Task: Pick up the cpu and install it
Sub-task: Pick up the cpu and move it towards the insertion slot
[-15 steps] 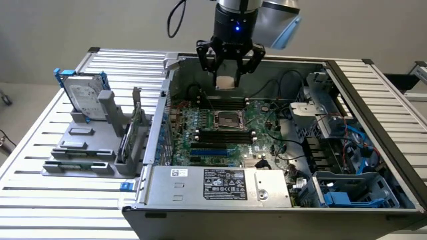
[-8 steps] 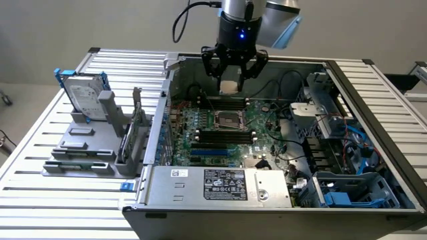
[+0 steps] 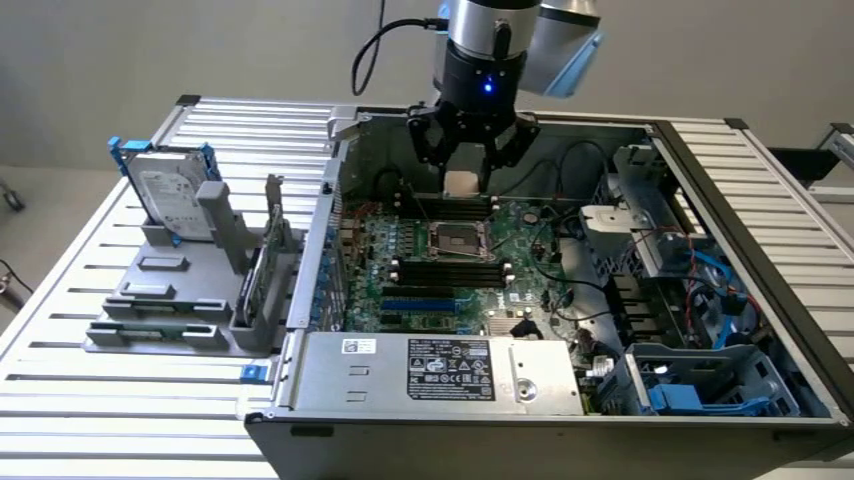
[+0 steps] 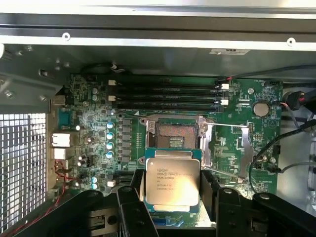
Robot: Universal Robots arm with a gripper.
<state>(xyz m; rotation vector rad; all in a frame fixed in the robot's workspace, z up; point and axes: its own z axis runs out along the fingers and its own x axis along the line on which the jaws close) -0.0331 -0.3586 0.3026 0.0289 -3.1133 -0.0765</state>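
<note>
The cpu, a small square chip with a silver-grey metal top and printed lettering, hangs between my gripper's black fingers, which are shut on its two sides. In the exterior view my gripper reaches down into the open computer case with the cpu at its tip, above the far part of the green motherboard. The metal-framed socket lies open on the board, a little nearer the front than the chip. From the wrist camera the socket appears just beyond the held chip.
Black memory slots run beside the socket. A silver power supply fills the case's front. Cables and a drive bay crowd the exterior view's right. A hard drive stands in a grey holder outside the case at the exterior view's left.
</note>
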